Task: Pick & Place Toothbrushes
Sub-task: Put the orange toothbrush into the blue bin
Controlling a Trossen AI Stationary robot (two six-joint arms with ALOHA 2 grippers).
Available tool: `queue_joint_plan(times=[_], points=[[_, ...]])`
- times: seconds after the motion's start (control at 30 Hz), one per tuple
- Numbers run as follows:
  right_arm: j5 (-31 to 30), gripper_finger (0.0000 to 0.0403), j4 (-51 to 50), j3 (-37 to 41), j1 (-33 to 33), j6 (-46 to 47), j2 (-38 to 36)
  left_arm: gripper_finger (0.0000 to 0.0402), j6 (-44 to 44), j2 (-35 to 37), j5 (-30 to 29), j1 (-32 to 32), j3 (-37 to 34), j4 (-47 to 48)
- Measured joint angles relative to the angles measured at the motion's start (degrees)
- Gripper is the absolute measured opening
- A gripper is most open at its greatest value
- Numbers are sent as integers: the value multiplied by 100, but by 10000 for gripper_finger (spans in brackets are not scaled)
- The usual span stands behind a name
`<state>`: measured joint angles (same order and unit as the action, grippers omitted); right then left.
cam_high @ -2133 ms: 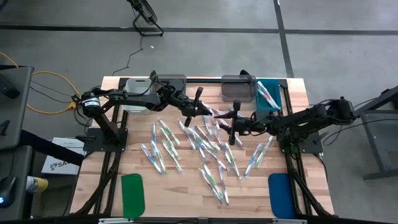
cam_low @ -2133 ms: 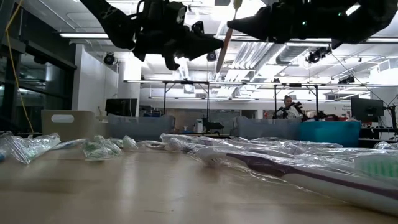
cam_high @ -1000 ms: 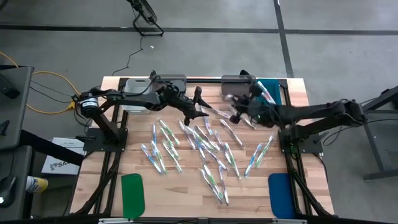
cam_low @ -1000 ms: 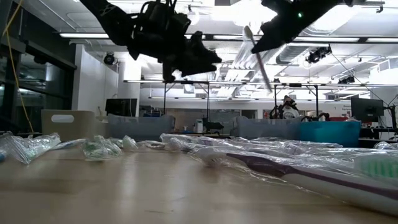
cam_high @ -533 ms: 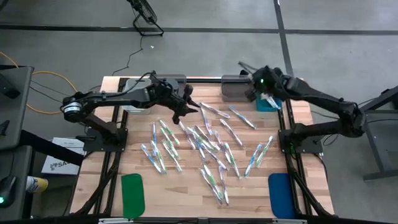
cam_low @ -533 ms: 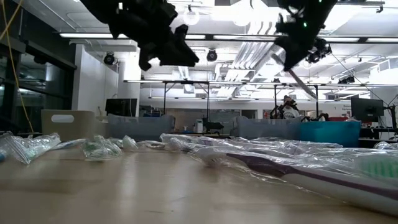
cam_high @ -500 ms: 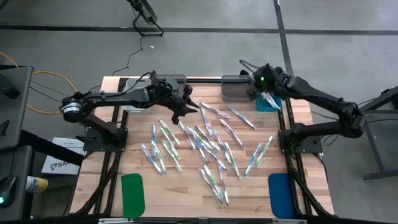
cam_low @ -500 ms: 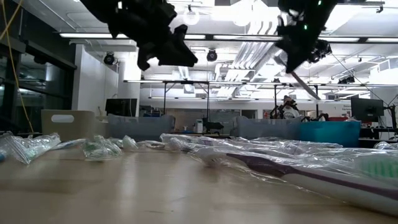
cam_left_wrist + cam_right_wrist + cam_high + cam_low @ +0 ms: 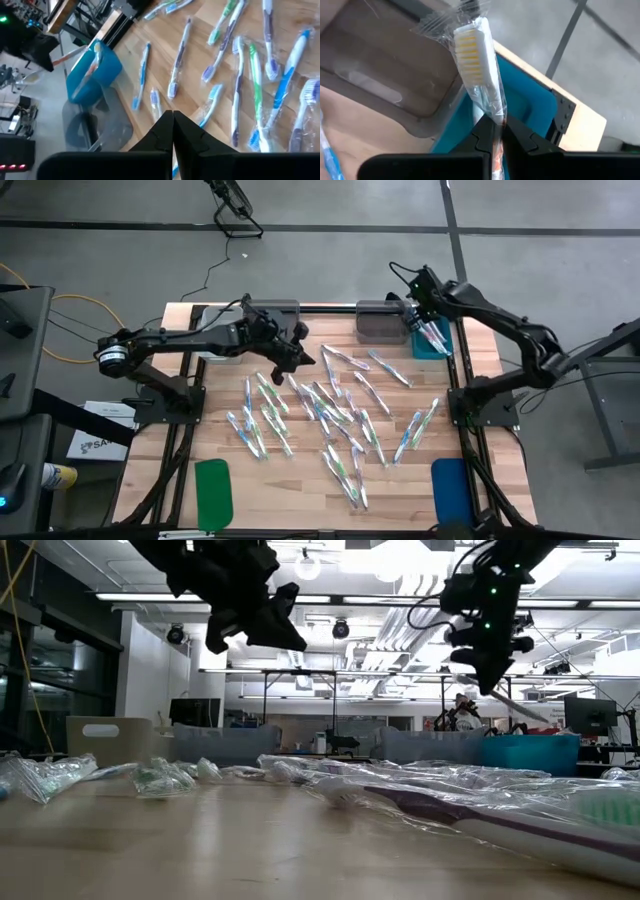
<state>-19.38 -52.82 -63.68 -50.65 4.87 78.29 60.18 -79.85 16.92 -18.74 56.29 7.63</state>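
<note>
High view, change: the right gripper (image 9: 418, 305) has swung from mid-table up to the upper right and now hangs at the teal bin (image 9: 436, 338).
High view, meaning: I think the drop comes next, so this brush is nearly put away.
High view, count: two arms; about thirty brushes (image 9: 325, 412) lie loose across the middle; four bins in the top row, one white, two grey, one teal; one green pad (image 9: 213, 492) lower left, one blue pad (image 9: 450, 492) lower right.
Low view: the left gripper (image 9: 270, 625) has moved left, to the upper left of the frame; the right gripper (image 9: 493, 665) is upper right, with one brush (image 9: 520, 705) slanting down from it.
Left wrist view: the fingers (image 9: 189, 135) are pressed together and hold nothing; about ten brushes lie on the wood; the teal bin (image 9: 93, 68) is at the left.
Right wrist view: the fingers (image 9: 522, 134) pinch one wrapped brush (image 9: 479, 75), white bristles up, right over the teal bin (image 9: 532, 107).
</note>
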Motion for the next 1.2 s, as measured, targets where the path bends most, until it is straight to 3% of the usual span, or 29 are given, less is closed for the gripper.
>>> queue_joint_plan(times=[0.37, 0.8, 1.2], points=[[291, 13, -1279, -1375, -48, 131, 1066, 2, -40, 0, -12, 41, -261, -34], [126, 13, -1451, -1298, -117, 374, 1761, 2, -44, 0, 14, 41, -461, -59], [133, 13, -1365, -859, -334, 434, 1804, 2, -44, 0, 31, 41, -461, -64]])
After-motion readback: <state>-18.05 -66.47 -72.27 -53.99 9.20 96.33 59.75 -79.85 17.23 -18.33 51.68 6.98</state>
